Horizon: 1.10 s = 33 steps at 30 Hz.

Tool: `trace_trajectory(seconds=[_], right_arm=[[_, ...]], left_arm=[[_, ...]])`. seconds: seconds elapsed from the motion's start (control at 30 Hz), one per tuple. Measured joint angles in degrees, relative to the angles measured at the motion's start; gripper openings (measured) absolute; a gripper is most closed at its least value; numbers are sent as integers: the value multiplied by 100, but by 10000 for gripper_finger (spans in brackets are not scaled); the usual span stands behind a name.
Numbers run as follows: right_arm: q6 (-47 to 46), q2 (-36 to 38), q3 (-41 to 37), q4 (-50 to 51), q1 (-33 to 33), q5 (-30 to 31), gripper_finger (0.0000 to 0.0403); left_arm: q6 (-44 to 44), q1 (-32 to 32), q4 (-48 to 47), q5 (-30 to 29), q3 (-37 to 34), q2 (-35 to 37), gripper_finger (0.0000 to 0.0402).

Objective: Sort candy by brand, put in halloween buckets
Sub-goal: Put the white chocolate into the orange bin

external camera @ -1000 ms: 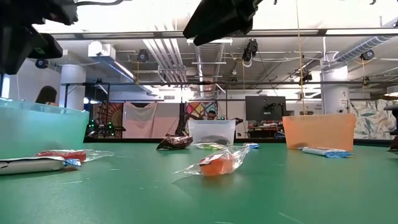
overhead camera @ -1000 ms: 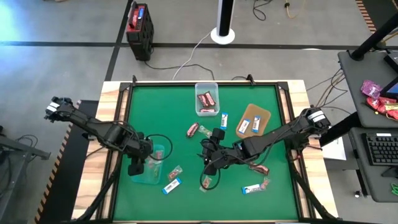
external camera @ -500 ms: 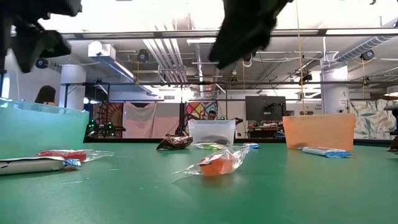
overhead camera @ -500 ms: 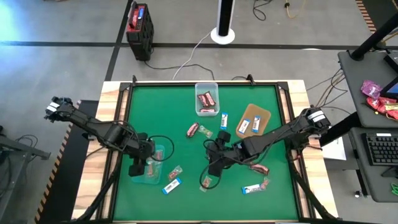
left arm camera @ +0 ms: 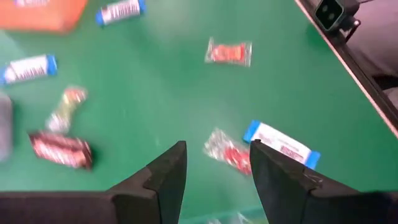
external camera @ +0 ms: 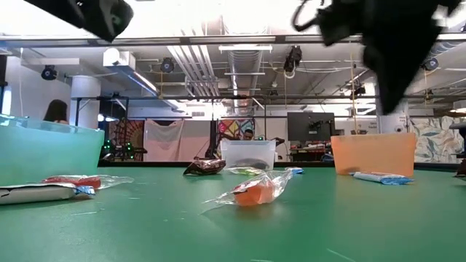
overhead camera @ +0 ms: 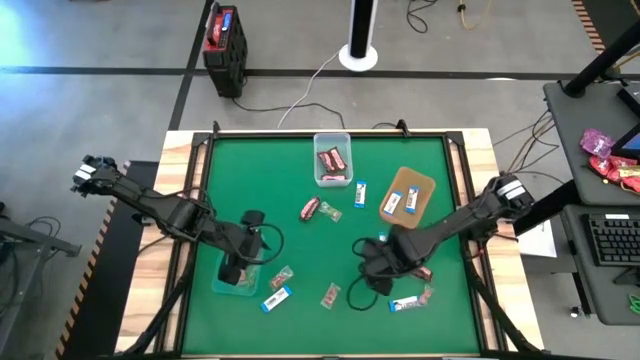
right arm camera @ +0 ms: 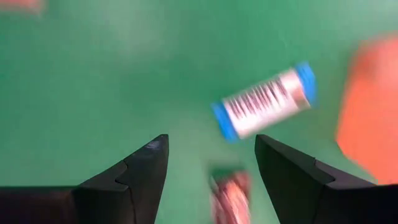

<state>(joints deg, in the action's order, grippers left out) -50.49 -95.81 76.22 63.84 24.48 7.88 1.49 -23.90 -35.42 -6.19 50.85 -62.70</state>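
Wrapped candy lies scattered on the green table: a blue-and-white piece (overhead camera: 277,298), clear-pinkish pieces (overhead camera: 330,294) (overhead camera: 282,276), and a dark red one (overhead camera: 310,208). My left gripper (left arm camera: 214,165) hangs open over the teal tub (overhead camera: 238,278) at the near left, slanting down toward the table's right, with nothing between its fingers. My right gripper (right arm camera: 211,162) points down, open and holding nothing, above the table's near right (overhead camera: 368,278), over a blue-and-white piece (right arm camera: 264,99). The clear tub (overhead camera: 332,160) holds dark red pieces. A blue-and-white piece lies in the brown tray (overhead camera: 408,195).
More candy lies near my right gripper: a blue-and-white piece (overhead camera: 405,304), a clear-pinkish one (overhead camera: 428,292) and a dark red one (overhead camera: 420,272). Another blue-and-white piece (overhead camera: 360,193) lies beside the brown tray. A wooden rim (overhead camera: 180,200) frames the table. A black-and-red box (overhead camera: 224,45) stands on the floor beyond.
My right gripper has gone from the table's middle toward its right and near edge, sinking and tipping to point down. My left gripper has stayed over the teal tub, rolled, and tipped up toward the table's right.
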Motion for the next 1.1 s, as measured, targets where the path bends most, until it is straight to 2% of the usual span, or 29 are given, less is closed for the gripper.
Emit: trace_trajectory(seconds=[0.2,0.53,0.63,0.7,0.83,1.1], right_arm=[[-870,14,-45,1158,366,-105,233],[-1349,119,-166,1149,703,-793,233],[-1467,167,-168,811,823,-990,233],[-1398,173,-168,317,912,-1128,233],[-667,72,-168,-556,1233,-1083,229],[-37,-609,-188,-690,1682,-1080,212]], left_arm=[[-556,9,288,-84,0,0,159],[-581,69,624,-285,-312,0,159],[-574,78,834,-445,-439,0,159],[-591,81,965,-460,-497,0,159],[-655,88,1131,-467,-561,0,159],[-679,96,1246,-532,-568,0,159]])
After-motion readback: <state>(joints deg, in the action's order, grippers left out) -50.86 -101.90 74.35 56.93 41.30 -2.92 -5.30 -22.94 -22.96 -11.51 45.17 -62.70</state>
